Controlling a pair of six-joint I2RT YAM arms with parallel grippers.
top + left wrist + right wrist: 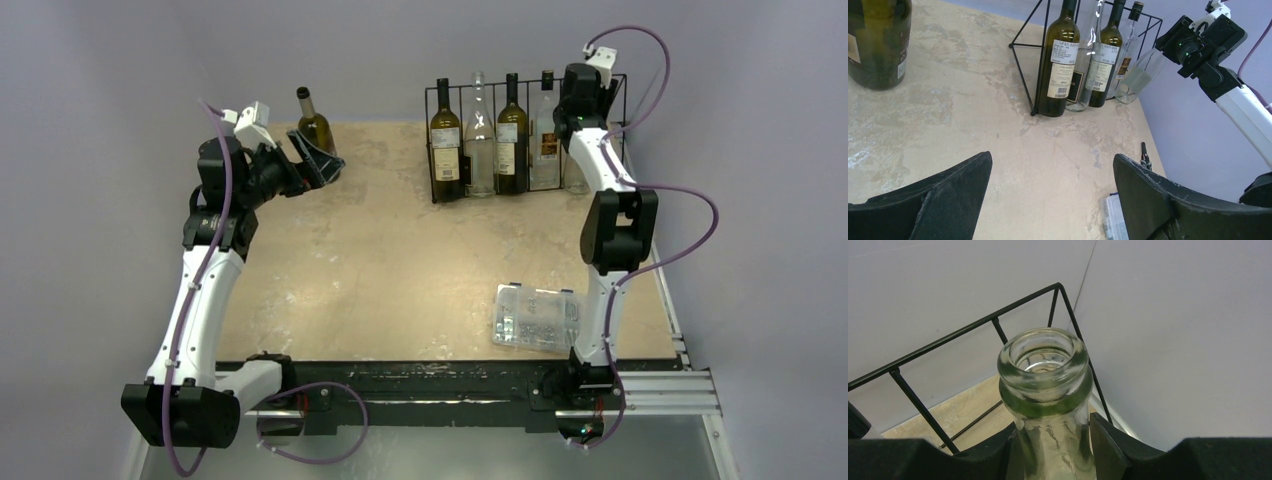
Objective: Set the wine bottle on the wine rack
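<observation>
Wine bottle (1045, 385) neck in right tool (1054, 442); overhead hides grip

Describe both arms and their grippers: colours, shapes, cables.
Both arms match. The left arm and right arm have white links between bulky black joint housings, with a purple cable looped loosely along each. A white camera mount sits at each wrist. The left gripper and right gripper carry broad, matte black fingers with angled tips.
</observation>
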